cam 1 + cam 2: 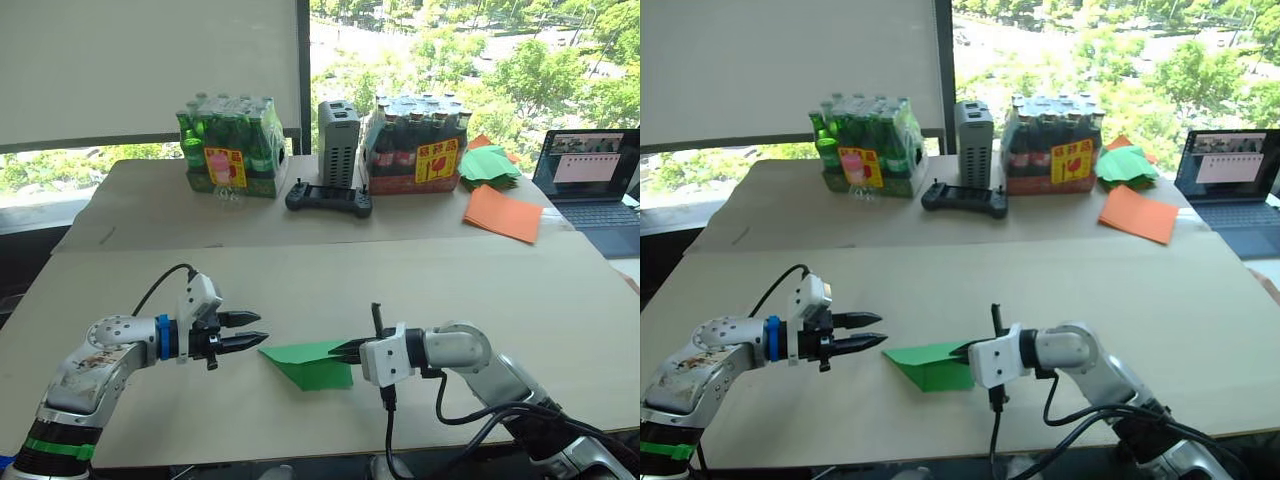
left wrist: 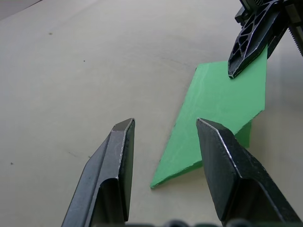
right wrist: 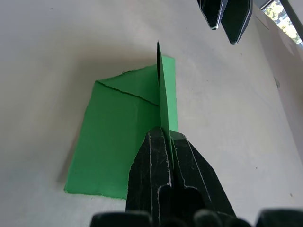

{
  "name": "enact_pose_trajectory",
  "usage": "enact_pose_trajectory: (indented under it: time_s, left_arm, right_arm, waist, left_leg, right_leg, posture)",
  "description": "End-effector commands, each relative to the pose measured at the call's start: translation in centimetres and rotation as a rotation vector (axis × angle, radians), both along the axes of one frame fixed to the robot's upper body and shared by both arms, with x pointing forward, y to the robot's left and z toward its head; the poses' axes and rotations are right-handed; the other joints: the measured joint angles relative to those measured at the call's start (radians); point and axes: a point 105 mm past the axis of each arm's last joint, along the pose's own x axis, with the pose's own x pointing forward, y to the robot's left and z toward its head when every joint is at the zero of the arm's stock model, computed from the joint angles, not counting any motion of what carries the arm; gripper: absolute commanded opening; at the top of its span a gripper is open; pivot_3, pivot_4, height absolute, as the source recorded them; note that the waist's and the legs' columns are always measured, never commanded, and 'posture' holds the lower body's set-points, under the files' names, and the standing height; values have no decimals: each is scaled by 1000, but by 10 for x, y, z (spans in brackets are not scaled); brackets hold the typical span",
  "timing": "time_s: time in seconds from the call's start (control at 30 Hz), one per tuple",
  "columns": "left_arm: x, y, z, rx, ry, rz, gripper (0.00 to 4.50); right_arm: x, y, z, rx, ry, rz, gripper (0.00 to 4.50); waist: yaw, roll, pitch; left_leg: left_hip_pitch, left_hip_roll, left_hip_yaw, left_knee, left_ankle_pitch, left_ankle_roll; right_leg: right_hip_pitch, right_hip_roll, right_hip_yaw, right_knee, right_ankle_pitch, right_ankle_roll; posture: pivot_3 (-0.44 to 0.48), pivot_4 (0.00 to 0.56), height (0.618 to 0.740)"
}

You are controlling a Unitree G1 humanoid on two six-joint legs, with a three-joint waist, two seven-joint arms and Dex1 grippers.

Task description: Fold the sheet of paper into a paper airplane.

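Right gripper (image 1: pixel 345 350) is clenched on the sheet of paper (image 1: pixel 305 362), its 2 black fingers pinched together over a thin flap that stands on edge, while the rest of the green sheet lies flat on the near table (image 1: pixel 450 270). That grip probably serves to hold the raised flap steady so a crease can be pressed or a wing turned over; from the right wrist view the flap rises straight out of the closed fingertips, with a diagonal crease running across the flat part beside it. The paper sits between the 2 arms, pointed end toward the left gripper (image 1: pixel 252 329), which hangs released just beside that tip, fingers apart and holding nothing, seemingly lined up to take the point. The shape is partly folded, not yet a finished dart.

On the far table stand 2 shrink-wrapped packs: 1 of green bottles (image 1: pixel 232 145) and 1 of dark bottles (image 1: pixel 417 140), with a grey box (image 1: pixel 338 130) between them and a black controller (image 1: pixel 329 198) in front. Orange sheets (image 1: pixel 502 213) and what looks like a green paper stack (image 1: pixel 487 163) lie near a laptop (image 1: pixel 592 180).
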Motion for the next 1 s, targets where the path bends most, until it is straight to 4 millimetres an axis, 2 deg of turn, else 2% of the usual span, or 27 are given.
enact_pose_trajectory:
  time_s: [0.03,0.07,0.1,0.27,0.33,0.47,0.63,0.8,1.0]
  left_arm:
    - [-4,-6,13,-5,-23,-38,2191]
    - [-6,-7,13,0,-24,-45,2191]
    - [-7,-8,14,1,-24,-49,1625]
    - [-12,-14,24,-8,-25,-79,33]
    - [-10,-17,24,6,-32,-87,0]
    - [-3,-33,15,67,-49,-136,0]
    - [0,-40,1,110,-49,-179,0]
    - [1,-37,-12,133,-45,-205,0]
    - [-3,-30,-42,246,-57,-266,0]
  right_arm:
    - [0,3,8,16,-36,34,20]
    - [1,2,8,13,-37,31,20]
    - [1,2,7,11,-39,30,299]
    - [2,4,9,31,-13,0,1981]
    - [0,5,13,53,6,-14,2603]
    - [-6,7,29,121,27,-51,2603]
    - [-19,11,42,185,71,-81,2603]
    - [-32,10,44,194,126,-104,2603]
    - [-39,12,49,219,165,-125,2603]
  waist:
    - [0,0,0]
    - [0,0,0]
    - [0,0,0]
    - [1,0,0]
    - [1,0,0]
    - [5,0,0]
    - [4,0,0]
    - [4,0,0]
    - [4,0,0]
  left_leg:
    - [0,0,0,0,0,0]
    - [0,0,0,0,0,0]
    - [0,0,0,0,0,0]
    - [0,0,0,0,0,0]
    - [0,0,0,0,0,0]
    - [0,0,0,0,0,0]
    - [0,0,0,0,0,0]
    - [0,0,0,0,0,0]
    - [0,0,0,0,-1,1]
  right_leg:
    - [0,0,0,0,0,0]
    - [0,0,0,0,0,0]
    - [0,0,0,0,0,0]
    - [0,0,0,0,0,0]
    - [0,0,0,0,0,0]
    - [0,0,0,0,0,0]
    - [0,0,0,0,0,0]
    - [0,0,0,0,0,0]
    - [0,0,0,0,0,0]
  posture:
    - [0,150,711]
    - [0,150,711]
    - [0,150,711]
    - [0,150,711]
    - [0,150,711]
    - [0,150,711]
    - [0,150,711]
    - [0,150,711]
    - [0,150,711]
